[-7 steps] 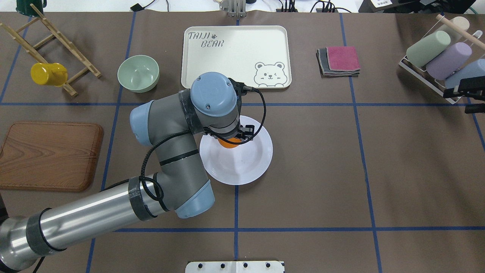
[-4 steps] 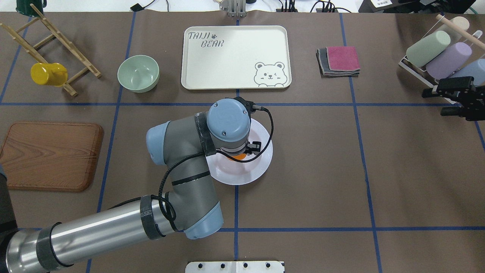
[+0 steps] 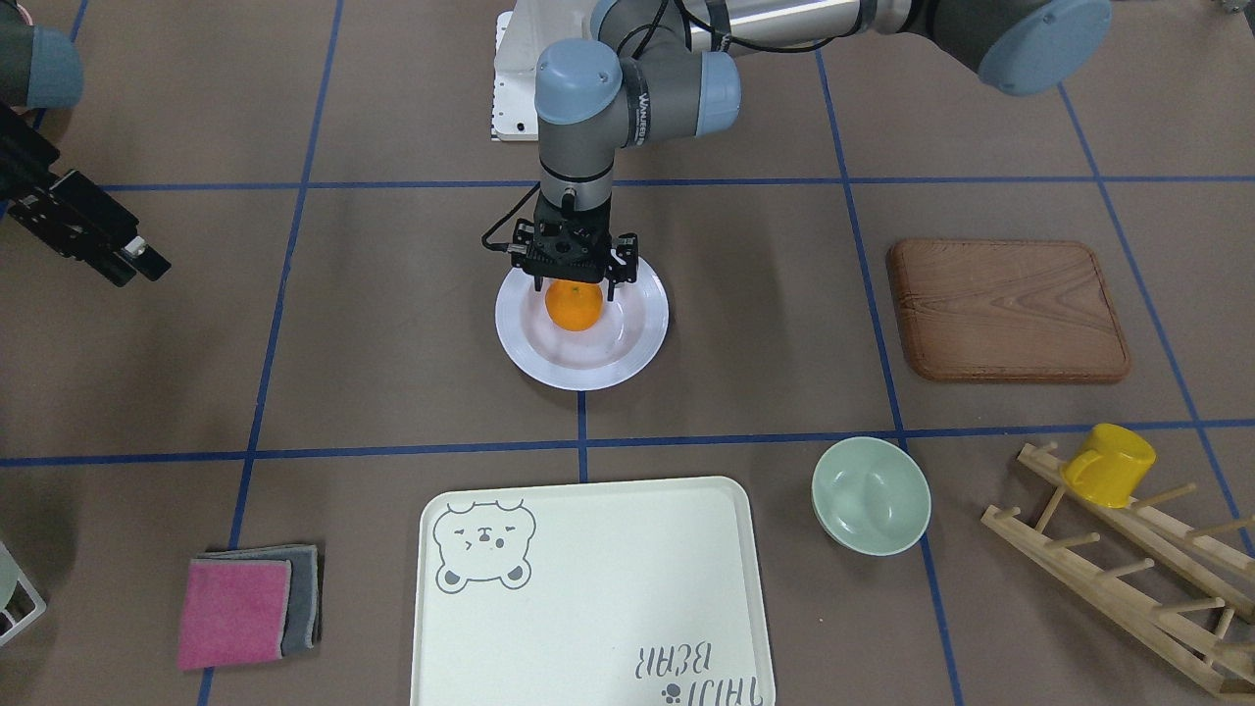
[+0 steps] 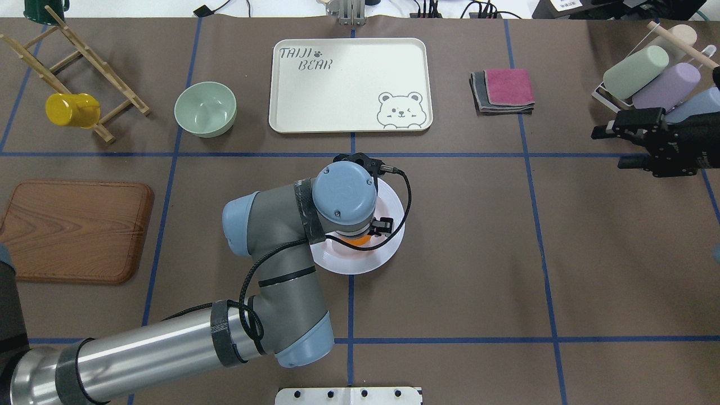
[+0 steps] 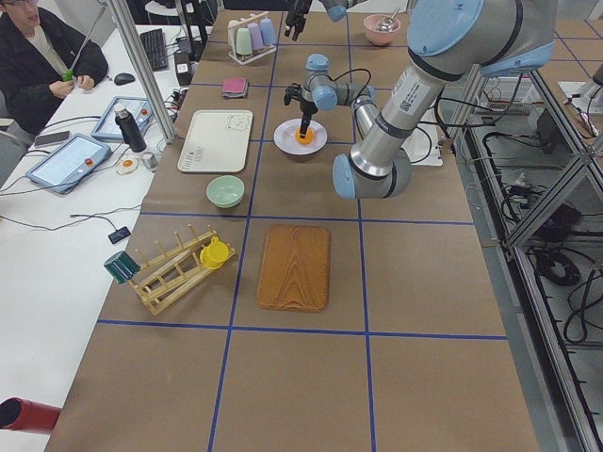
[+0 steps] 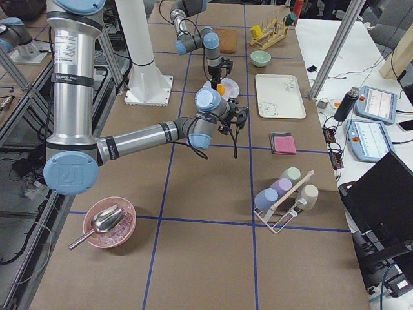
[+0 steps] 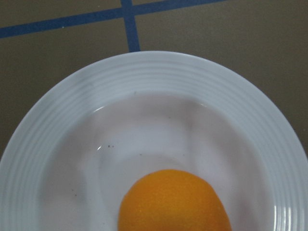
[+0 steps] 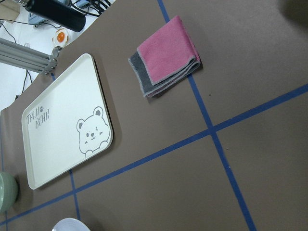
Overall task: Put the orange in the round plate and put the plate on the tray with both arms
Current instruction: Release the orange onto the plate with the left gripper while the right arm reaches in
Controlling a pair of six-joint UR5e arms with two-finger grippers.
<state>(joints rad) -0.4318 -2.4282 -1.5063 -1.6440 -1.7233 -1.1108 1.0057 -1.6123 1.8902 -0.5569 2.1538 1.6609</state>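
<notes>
The orange (image 3: 574, 306) rests in the sunken centre of the white round plate (image 3: 637, 353), mid-table. My left gripper (image 3: 575, 290) hangs straight down over it, open, a finger on each side of the fruit's top and not touching it. From overhead the wrist hides most of the orange (image 4: 358, 241) and the plate (image 4: 388, 247). The left wrist view shows the orange (image 7: 173, 202) low on the plate (image 7: 168, 67). The cream bear tray (image 4: 349, 84) lies bare beyond the plate. My right gripper (image 4: 607, 149) hovers open and holding nothing, far right.
A pale green bowl (image 4: 205, 108) sits left of the tray, and folded pink and grey cloths (image 4: 503, 90) to its right. A wooden board (image 4: 73, 230) and a rack with a yellow cup (image 4: 70, 109) are far left. A rack of cups (image 4: 652, 84) stands by the right gripper.
The left arm carried the orange over the plate's centre and lowered it. The right gripper came in leftward from the right edge.
</notes>
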